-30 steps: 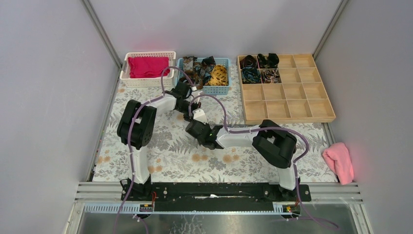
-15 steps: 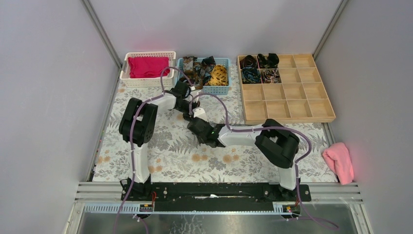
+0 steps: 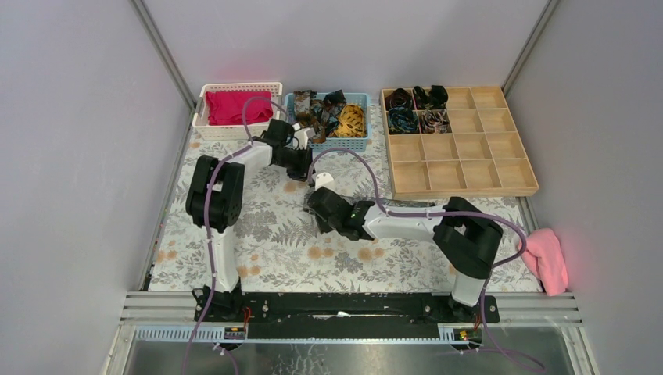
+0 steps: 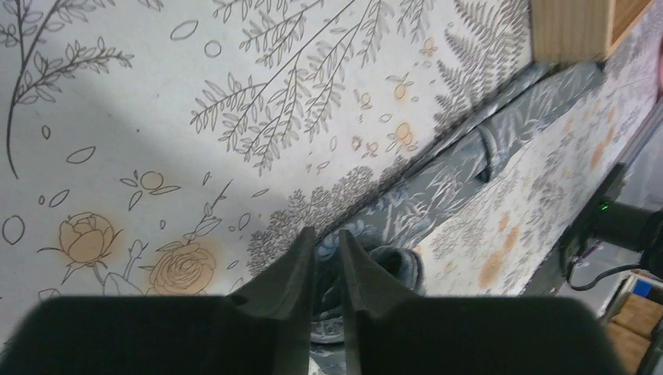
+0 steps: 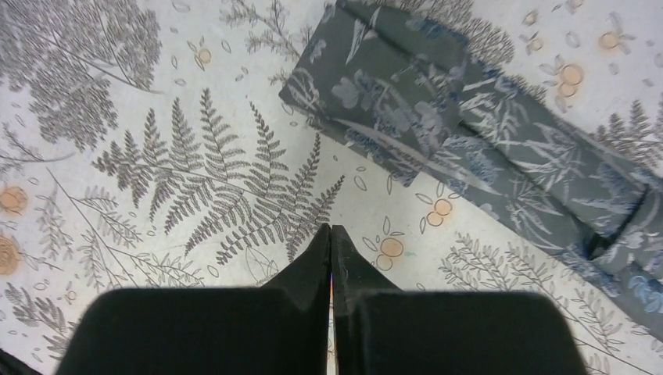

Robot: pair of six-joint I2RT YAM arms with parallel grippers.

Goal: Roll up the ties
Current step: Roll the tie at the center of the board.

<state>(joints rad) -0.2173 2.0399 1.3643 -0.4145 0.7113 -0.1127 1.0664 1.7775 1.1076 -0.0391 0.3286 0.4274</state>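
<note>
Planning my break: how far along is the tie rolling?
Done: four rolled ties sit in the wooden tray's far-left compartments. In hand: a grey tie lies on the table, mostly flat; the left gripper slightly open over one end, the right gripper shut beside it. Left: that tie, plus the loose ties in the blue basket.

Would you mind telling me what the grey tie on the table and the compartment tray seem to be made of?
The grey tie looks like woven fabric with a faint sheen, leaf-patterned and folding softly; silk or polyester, I cannot tell. The compartment tray looks like pale bare wood, matte, with grain showing at its corner.
</note>
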